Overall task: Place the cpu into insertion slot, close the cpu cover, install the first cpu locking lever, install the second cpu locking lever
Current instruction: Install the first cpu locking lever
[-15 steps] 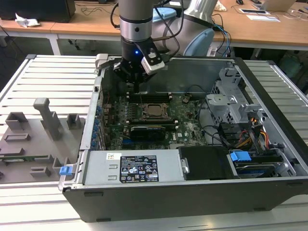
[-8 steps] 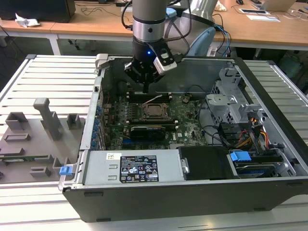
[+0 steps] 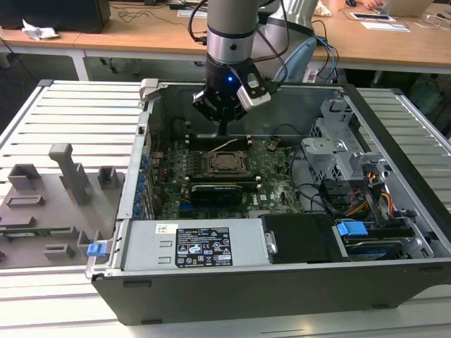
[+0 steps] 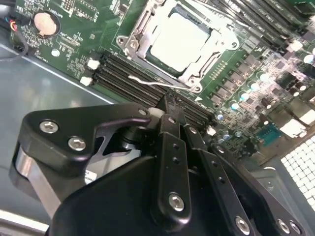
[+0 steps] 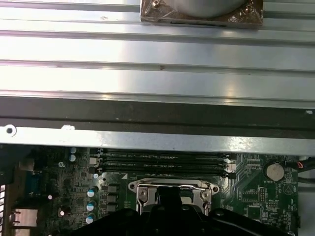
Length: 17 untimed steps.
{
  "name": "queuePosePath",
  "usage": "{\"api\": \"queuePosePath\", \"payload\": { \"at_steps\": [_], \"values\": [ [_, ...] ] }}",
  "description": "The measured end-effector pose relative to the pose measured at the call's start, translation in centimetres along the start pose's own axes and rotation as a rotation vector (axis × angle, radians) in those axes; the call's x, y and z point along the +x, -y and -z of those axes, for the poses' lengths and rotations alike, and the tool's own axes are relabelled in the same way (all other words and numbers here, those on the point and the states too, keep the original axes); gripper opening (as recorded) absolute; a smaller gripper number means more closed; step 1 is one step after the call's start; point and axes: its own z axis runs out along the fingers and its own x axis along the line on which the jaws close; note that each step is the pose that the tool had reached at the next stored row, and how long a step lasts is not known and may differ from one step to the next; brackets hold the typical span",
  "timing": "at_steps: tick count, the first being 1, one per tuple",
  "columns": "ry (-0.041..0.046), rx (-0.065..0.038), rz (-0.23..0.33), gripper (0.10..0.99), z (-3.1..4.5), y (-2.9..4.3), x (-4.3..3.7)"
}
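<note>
The cpu (image 4: 179, 39) shows a dull silver face and lies flat in the insertion slot (image 3: 212, 164) in the middle of the green motherboard (image 3: 275, 176). The cpu cover (image 4: 141, 46), a silvery frame, lies down around the chip. A thin wire locking lever (image 4: 147, 80) stands out from the socket's edge over the black memory slots (image 4: 123, 73). My gripper (image 4: 169, 109) hangs just above those slots beside the socket, its black fingers pressed together close to the lever. In the exterior view the gripper (image 3: 224, 129) sits behind the socket, low inside the case.
The open computer case (image 3: 141, 176) walls in the board. A power supply (image 3: 201, 246) fills the front, a drive cage (image 3: 338, 151) and cables (image 3: 366, 193) the exterior view's right. A black card (image 3: 218, 190) stands before the socket. Grey fixtures (image 3: 63, 176) sit outside on the exterior view's left.
</note>
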Motion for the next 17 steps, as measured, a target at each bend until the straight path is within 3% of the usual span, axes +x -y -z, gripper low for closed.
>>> {"api": "queuePosePath", "payload": {
  "at_steps": [6, 9, 17],
  "values": [
    [-0.0005, 0.0, 0.006, 0.106, -1.3, 0.1, -0.51],
    [-0.0031, 0.0, 0.042, 0.106, -1.72, 0.1, -0.53],
    [-0.0032, 0.0, 0.042, 0.106, -2.24, 0.04, -0.67]
  ]
}}
